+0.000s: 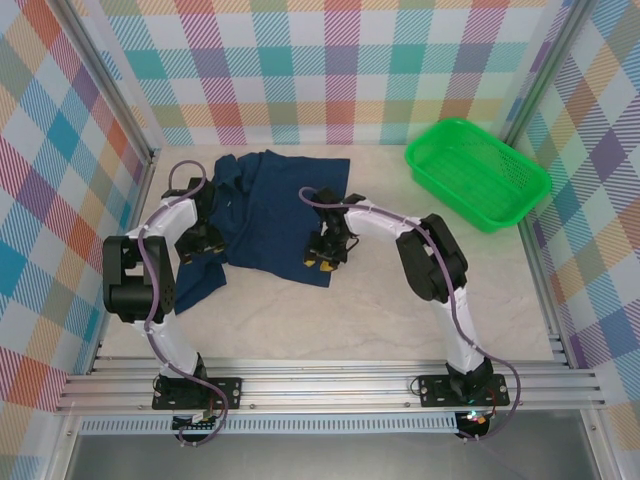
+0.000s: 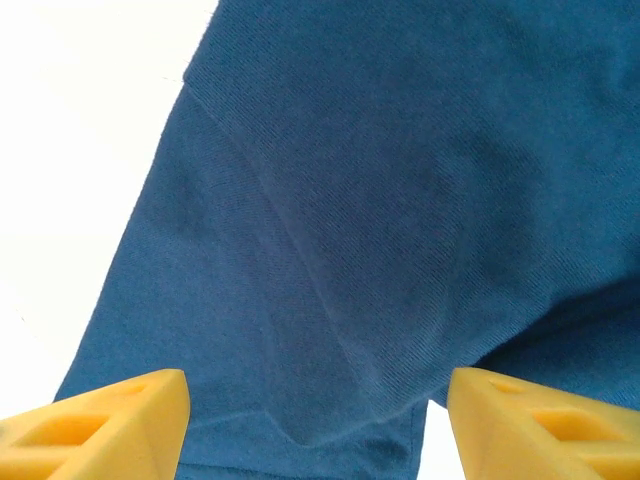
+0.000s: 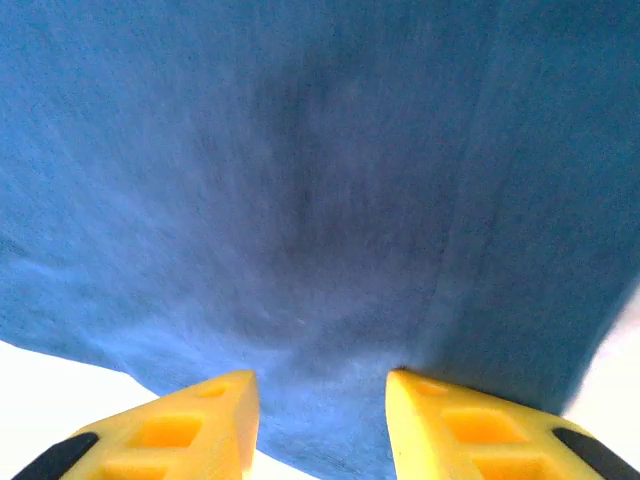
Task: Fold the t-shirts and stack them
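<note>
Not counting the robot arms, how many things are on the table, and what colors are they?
Dark blue t-shirt: 1
Green basket: 1
Total: 2

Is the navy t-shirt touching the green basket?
Apart. The top external view shows bare table between the t-shirt and the green basket.

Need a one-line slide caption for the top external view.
Navy t-shirt on the table with the left gripper and right gripper low over it; green basket at far right.
</note>
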{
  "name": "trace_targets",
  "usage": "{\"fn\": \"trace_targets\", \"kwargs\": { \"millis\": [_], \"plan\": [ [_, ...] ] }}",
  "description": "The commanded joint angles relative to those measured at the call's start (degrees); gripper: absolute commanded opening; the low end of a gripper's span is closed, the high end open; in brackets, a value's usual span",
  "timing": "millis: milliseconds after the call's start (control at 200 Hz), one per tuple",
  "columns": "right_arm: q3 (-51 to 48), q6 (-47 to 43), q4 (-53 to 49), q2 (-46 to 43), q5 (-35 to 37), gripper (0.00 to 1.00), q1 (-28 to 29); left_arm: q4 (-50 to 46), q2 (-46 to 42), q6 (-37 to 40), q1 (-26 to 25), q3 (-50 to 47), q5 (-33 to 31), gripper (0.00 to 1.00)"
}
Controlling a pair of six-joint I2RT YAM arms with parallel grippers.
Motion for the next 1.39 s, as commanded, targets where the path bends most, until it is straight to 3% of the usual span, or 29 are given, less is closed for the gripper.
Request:
{"fn": "trace_targets", "kwargs": {
  "millis": [0,175,335,520,670,755,865,1060,1230,1389],
  "plan": [
    [0.34,-0.49,-9.88,3.44,5.40,0.37,-3.83,-0.64,-3.05,1.12,0.80,2.25,1.32,0.69],
    [-7.31,-5.08,-12.41,-0.80,8.43,0.35,-11.73,-2.39,-6.88,0.55,0.80,2.28,4.61,0.69],
    [-16.66,-8.44,-11.23,-8.50,11.17,0.34,-20.59,-1.15,-7.93,1.45,-0.18,1.54,12.96,0.67],
    [-17.67,-12.63,-11.73,-11.50,13.01,0.35,-24.99,1.25,-6.61,3.64,-9.64,2.80,19.08,0.68],
    [-16.28,-12.79,-12.19,-11.39,12.27,0.35,-24.94,1.05,-3.23,4.91,-24.30,7.44,11.00,0.68],
    [-16.54,-12.00,-11.76,-11.49,11.62,0.35,-25.03,-1.13,1.34,3.45,-29.91,10.67,3.51,0.67],
    [-17.22,-11.23,-11.15,-11.58,10.43,0.36,-24.99,-2.17,6.99,2.01,-32.35,12.94,-2.63,0.66],
    [-18.60,-11.05,-10.14,-11.52,9.68,0.36,-24.99,-0.35,14.25,4.22,-33.61,16.73,-4.85,0.62],
    [-19.18,-11.05,-9.69,-11.25,9.42,0.36,-24.99,-0.35,17.78,5.41,-33.83,19.06,-7.71,0.47],
    [-19.54,-11.09,-9.60,-11.25,9.59,0.36,-24.99,0.18,18.38,6.48,-33.61,18.50,-9.03,0.13]
  ]
}}
